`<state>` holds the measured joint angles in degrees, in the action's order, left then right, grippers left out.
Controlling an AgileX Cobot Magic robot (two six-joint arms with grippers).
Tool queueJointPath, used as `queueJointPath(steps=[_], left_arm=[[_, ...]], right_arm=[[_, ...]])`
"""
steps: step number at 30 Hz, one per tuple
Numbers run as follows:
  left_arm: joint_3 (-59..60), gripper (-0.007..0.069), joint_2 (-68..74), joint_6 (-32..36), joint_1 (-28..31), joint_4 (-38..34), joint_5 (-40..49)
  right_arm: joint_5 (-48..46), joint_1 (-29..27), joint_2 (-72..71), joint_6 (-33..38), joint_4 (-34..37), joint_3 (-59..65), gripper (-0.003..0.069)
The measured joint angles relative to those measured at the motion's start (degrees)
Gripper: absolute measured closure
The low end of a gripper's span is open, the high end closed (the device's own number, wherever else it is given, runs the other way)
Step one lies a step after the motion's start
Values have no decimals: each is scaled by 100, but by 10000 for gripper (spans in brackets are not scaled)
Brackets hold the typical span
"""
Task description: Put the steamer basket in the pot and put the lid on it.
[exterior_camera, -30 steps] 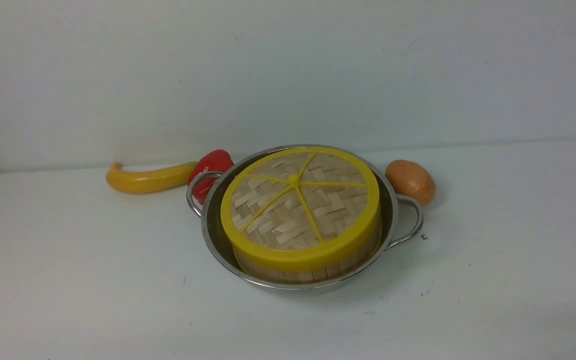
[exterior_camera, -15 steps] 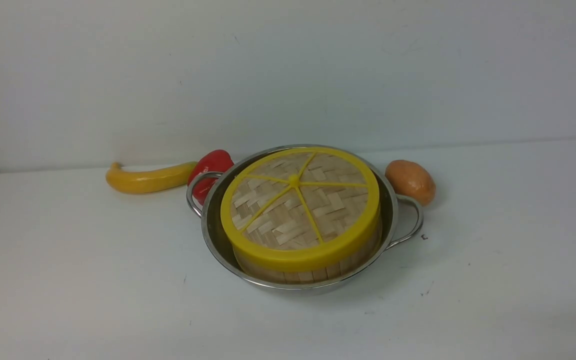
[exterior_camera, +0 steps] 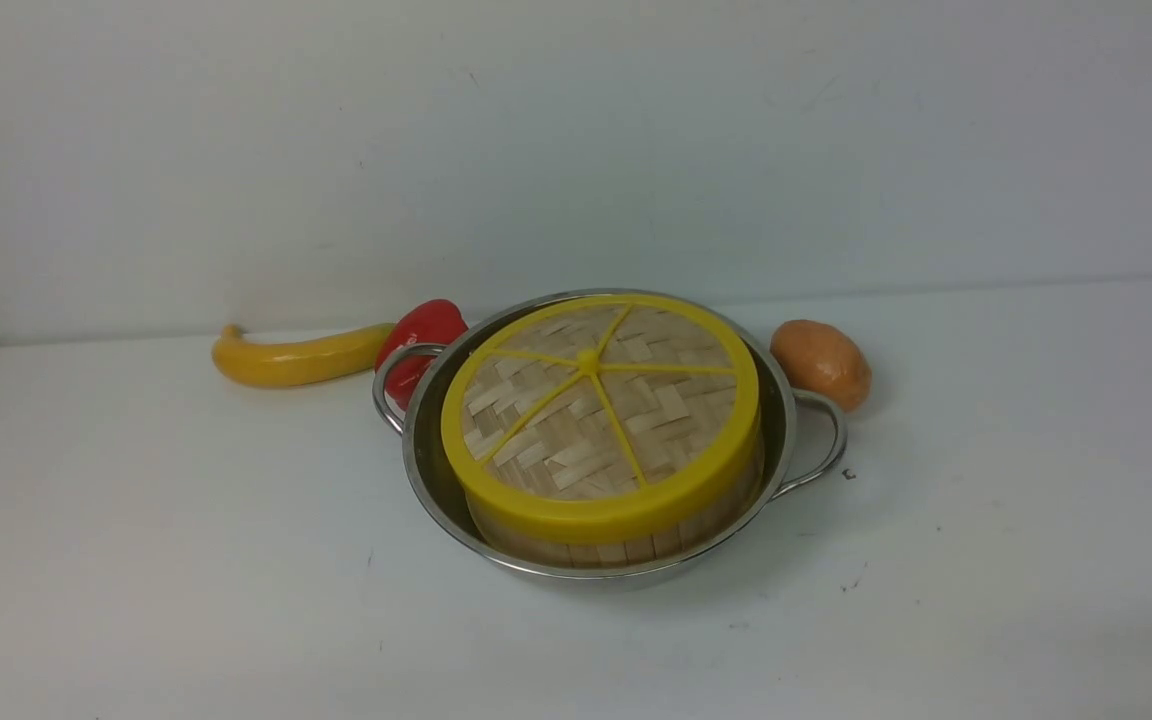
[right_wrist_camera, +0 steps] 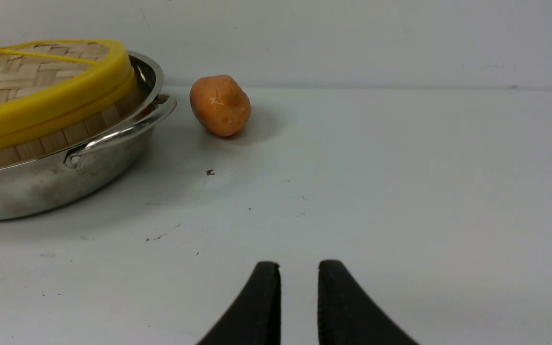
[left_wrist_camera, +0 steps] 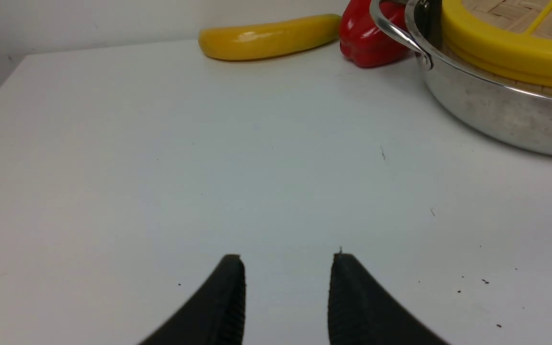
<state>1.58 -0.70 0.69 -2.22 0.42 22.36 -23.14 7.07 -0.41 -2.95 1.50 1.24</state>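
lab-style test bench: bare white table, blank white wall, toy banana, toy pepper.

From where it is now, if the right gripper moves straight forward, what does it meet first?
Probably nothing close: ahead of the right gripper lies bare table, then the wall. The potato and the pot sit off to one side, though depth is uncertain.

The lid sits on the steamer basket in the pot.

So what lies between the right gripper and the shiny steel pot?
Only bare white table, with small dark specks, between the right gripper and the pot, in the right wrist view.
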Motion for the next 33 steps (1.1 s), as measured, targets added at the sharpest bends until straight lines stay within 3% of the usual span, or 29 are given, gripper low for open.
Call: queueJointPath(steps=[33], left_arm=[[0, 386, 0, 0, 0, 0, 0]], right_arm=[[0, 0, 0, 0, -6, 0, 530]])
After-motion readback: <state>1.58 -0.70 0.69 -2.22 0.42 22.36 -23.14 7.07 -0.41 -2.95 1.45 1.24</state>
